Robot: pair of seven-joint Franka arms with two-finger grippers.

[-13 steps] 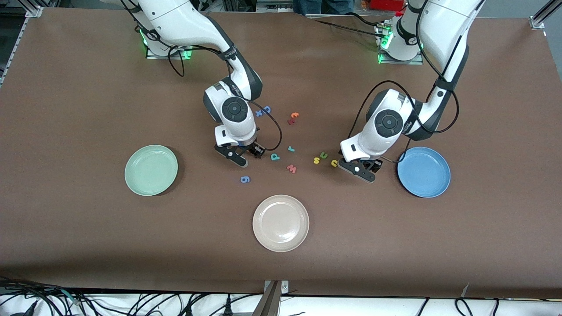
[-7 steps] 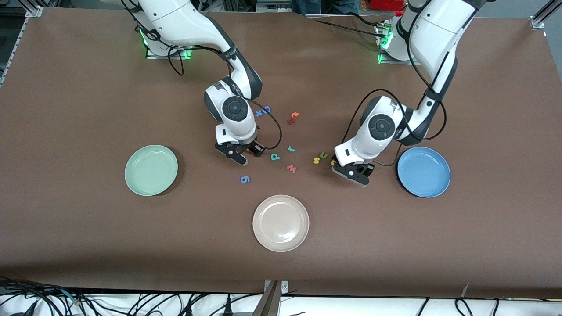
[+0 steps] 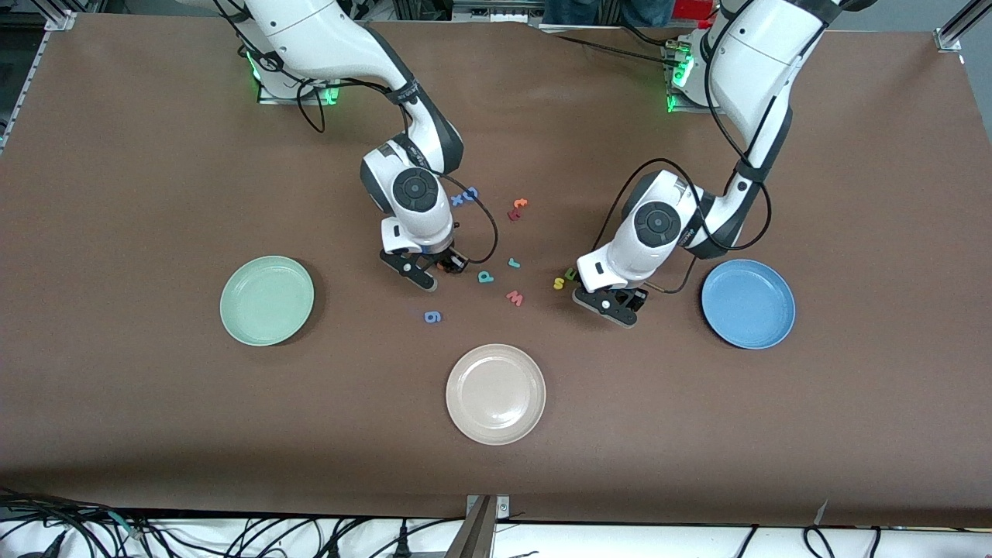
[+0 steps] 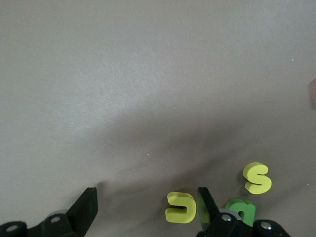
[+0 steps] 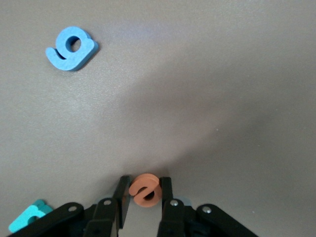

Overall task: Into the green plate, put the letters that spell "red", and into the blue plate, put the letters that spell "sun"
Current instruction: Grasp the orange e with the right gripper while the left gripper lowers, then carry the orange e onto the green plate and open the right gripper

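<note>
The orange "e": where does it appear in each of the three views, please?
Front view: the orange "e" is only a small orange spot between the fingers of the right gripper, beside the teal "d".
Right wrist view: the "e" is clearly between the closing fingers.
Left wrist view: it is not in this picture.
Shared landmark: the blue "g".
</note>
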